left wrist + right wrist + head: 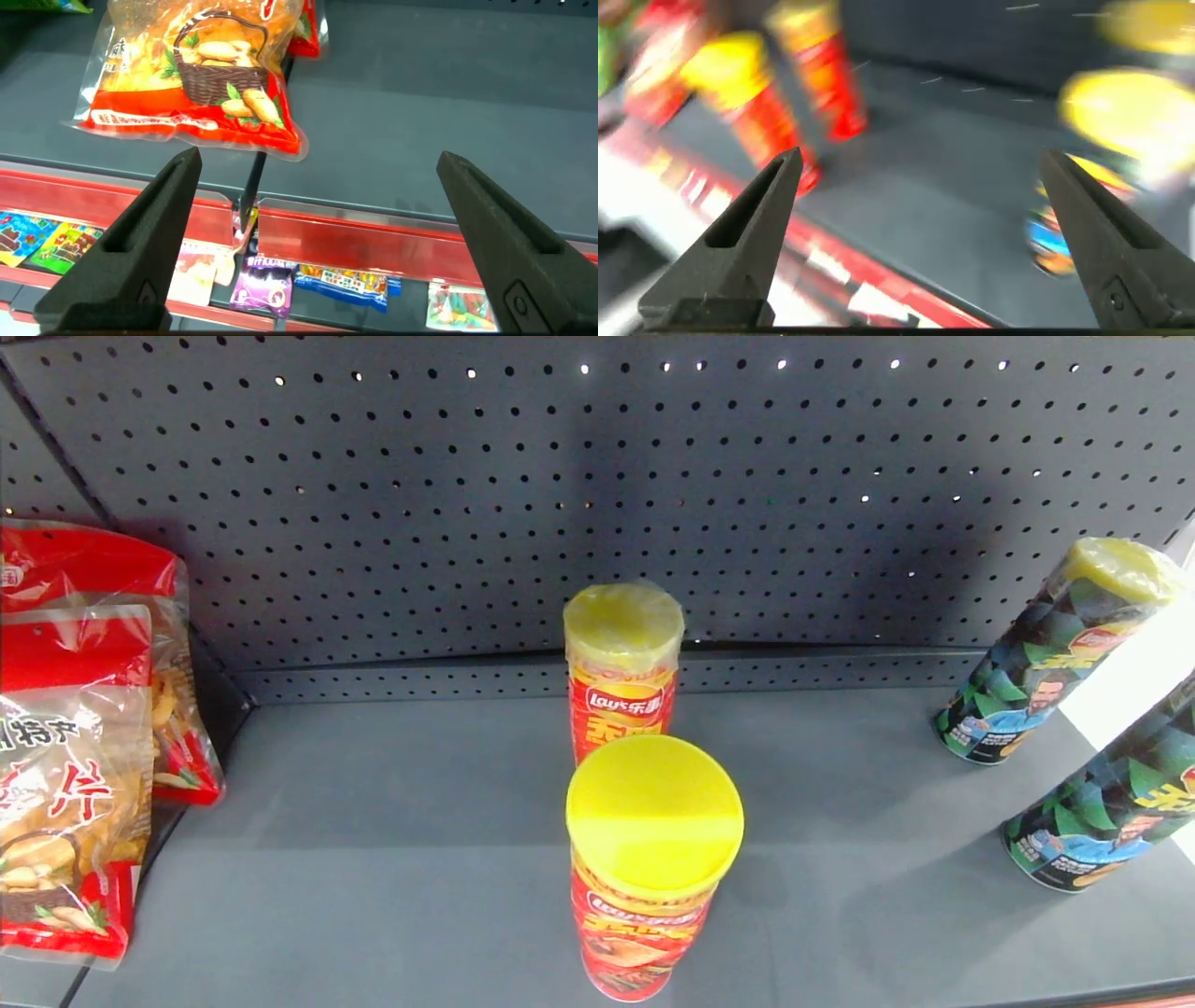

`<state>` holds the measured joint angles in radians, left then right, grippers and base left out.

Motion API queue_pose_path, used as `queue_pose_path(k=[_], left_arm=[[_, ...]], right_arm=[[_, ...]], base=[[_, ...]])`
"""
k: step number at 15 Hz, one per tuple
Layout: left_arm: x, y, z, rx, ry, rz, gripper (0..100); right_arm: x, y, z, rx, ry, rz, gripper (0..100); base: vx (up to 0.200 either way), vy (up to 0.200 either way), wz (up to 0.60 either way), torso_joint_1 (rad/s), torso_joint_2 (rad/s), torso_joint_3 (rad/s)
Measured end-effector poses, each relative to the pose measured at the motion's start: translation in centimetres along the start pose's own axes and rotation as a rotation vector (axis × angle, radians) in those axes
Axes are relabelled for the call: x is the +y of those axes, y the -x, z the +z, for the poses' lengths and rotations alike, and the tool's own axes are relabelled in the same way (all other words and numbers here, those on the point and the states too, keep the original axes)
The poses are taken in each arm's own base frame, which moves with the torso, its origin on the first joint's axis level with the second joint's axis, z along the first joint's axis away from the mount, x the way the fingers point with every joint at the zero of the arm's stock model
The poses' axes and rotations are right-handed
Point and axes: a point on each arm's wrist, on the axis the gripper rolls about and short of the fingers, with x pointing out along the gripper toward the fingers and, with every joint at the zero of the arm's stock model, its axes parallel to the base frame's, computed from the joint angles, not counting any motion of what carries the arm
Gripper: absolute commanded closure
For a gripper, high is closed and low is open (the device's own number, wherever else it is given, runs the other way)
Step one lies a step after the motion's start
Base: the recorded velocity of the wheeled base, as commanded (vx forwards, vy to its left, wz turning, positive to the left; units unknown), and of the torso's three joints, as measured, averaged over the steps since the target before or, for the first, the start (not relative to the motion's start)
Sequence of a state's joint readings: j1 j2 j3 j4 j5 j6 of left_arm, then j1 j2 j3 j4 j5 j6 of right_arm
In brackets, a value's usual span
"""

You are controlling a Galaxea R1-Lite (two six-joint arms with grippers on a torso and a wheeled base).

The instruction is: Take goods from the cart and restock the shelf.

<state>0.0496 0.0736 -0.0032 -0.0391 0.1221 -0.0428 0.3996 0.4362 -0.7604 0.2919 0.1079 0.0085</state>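
Two red chip cans with yellow lids stand upright on the grey shelf (pixel 392 859), one in front (pixel 649 877) and one behind it (pixel 623 667) near the pegboard. Two dark patterned cans stand at the right: the far one (pixel 1060 649) and the near one (pixel 1111 798). Red snack bags (pixel 79 737) lean at the left end. My left gripper (pixel 318 252) is open with nothing between its fingers, in front of the shelf's red edge below a snack bag (pixel 201 75). My right gripper (pixel 920 247) is open and holds nothing; beyond it are the red cans (pixel 775 103) and a dark can (pixel 1102 159).
A perforated grey back panel (pixel 597 495) closes the shelf behind the cans. A red price rail (pixel 355 238) runs along the shelf's front edge, with small packets (pixel 308 285) on the level below. Bare shelf floor lies between the red cans and the snack bags.
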Motion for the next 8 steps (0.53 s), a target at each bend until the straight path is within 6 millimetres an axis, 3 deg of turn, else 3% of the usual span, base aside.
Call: queue_pose_path(k=[3,8], left_arm=[[0.0,0.0,0.0,0.0,0.0,0.001,0],[0.0,0.0,0.0,0.0,0.0,0.0,0]], right_arm=[[-0.1,1.1,-1.3,-0.03,-0.047,-0.201,0],[-0.3,-1.1,-8.2,-0.044,-0.013,-0.36,0]], base=[[0.0,0.0,0.0,0.0,0.0,0.0],[0.0,0.0,0.0,0.0,0.0,0.0]])
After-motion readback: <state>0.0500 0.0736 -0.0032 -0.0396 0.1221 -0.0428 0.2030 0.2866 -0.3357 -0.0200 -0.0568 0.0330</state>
